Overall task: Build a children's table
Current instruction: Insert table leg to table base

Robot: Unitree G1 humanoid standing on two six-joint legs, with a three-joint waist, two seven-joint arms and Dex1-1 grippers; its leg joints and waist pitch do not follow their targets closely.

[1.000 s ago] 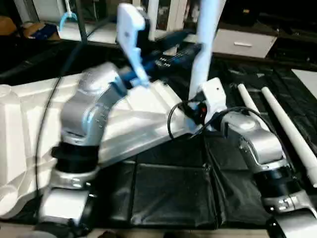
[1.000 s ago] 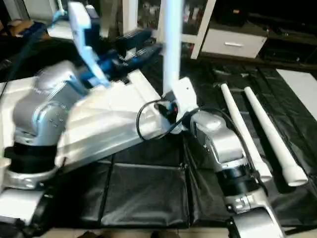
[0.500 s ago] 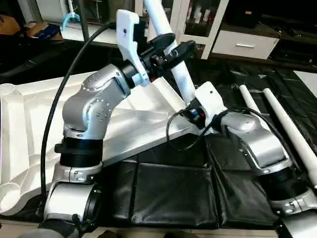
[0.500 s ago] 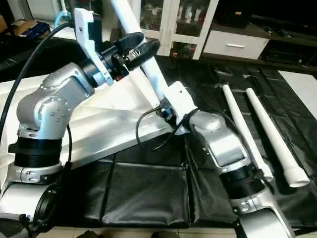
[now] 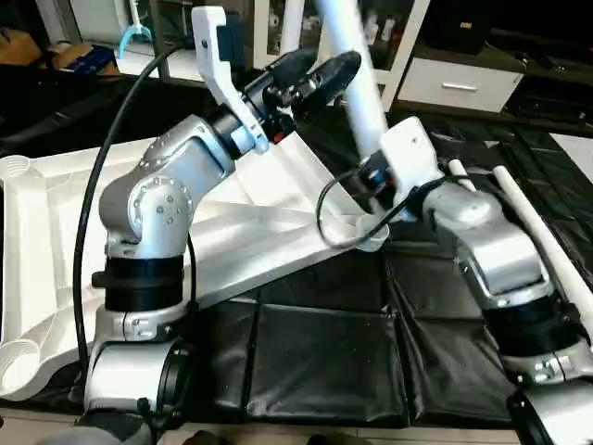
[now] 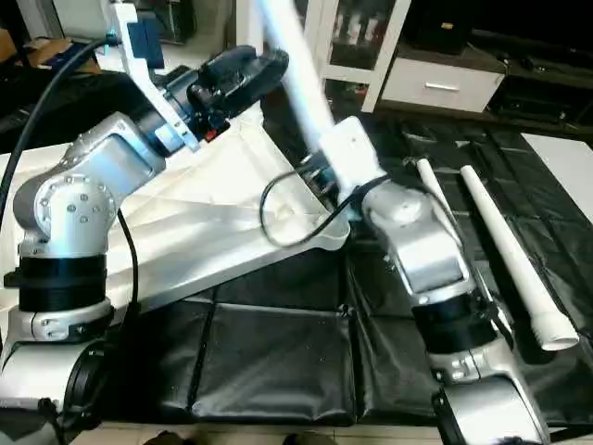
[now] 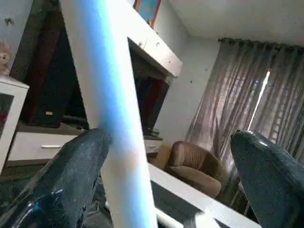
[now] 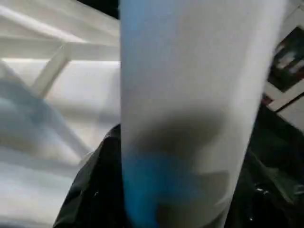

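The robot's arms are shiny silver with round joints, black rings and black cables; each gripper has a white plate behind two black fingers.

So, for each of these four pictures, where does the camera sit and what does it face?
Left eye: on the head, looking down over both silver forearms at the table top and raised leg.
Right eye: same scene from beside it; two spare legs.
Left wrist: along the left gripper, jaws wide, leg beside one finger.
Right wrist: on the right gripper, clamping the leg.
All share the leg.
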